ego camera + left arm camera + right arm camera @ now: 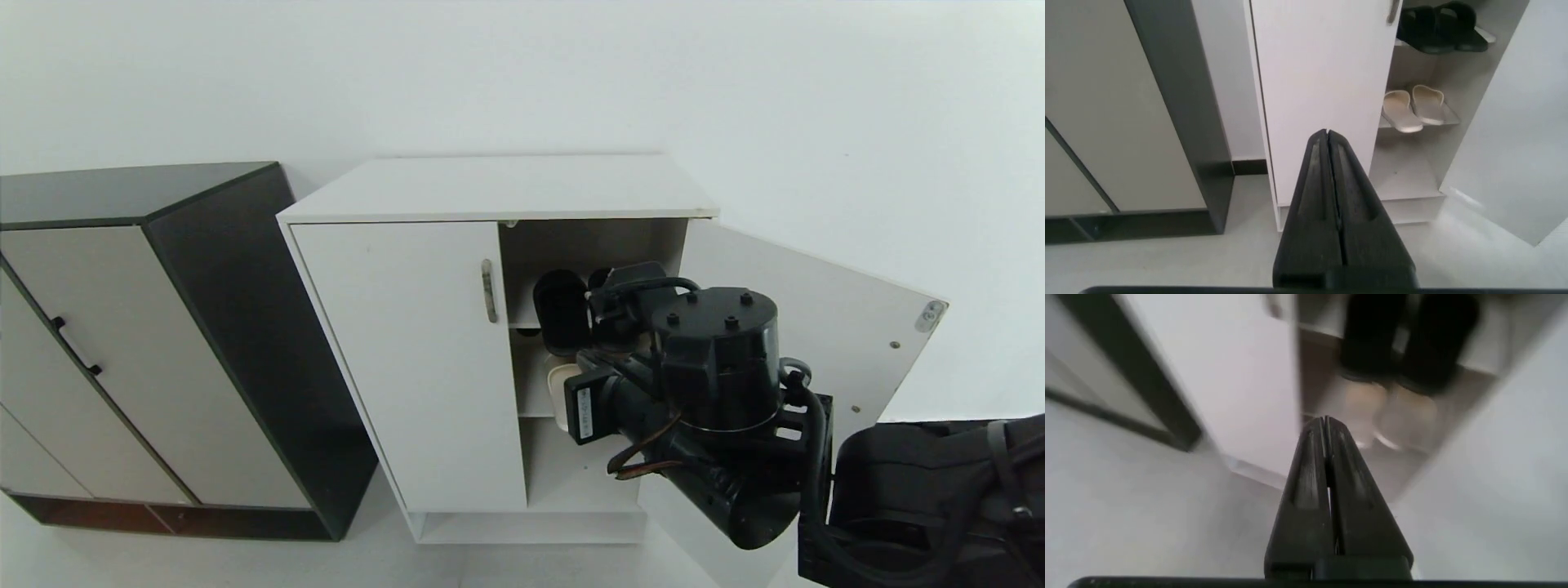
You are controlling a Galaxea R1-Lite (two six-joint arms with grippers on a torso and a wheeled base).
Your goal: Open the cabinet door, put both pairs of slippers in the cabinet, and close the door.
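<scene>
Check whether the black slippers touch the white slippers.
Apart. The left wrist view shows the black slippers on the upper shelf and the white slippers on the lower shelf.

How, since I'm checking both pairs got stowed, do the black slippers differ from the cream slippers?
The black slippers are dark, while the cream slippers are pale. The black slippers sit one level higher, and the cream slippers lie directly below them. Both pairs lie side by side inside the white cabinet, whose door stands open.
</scene>
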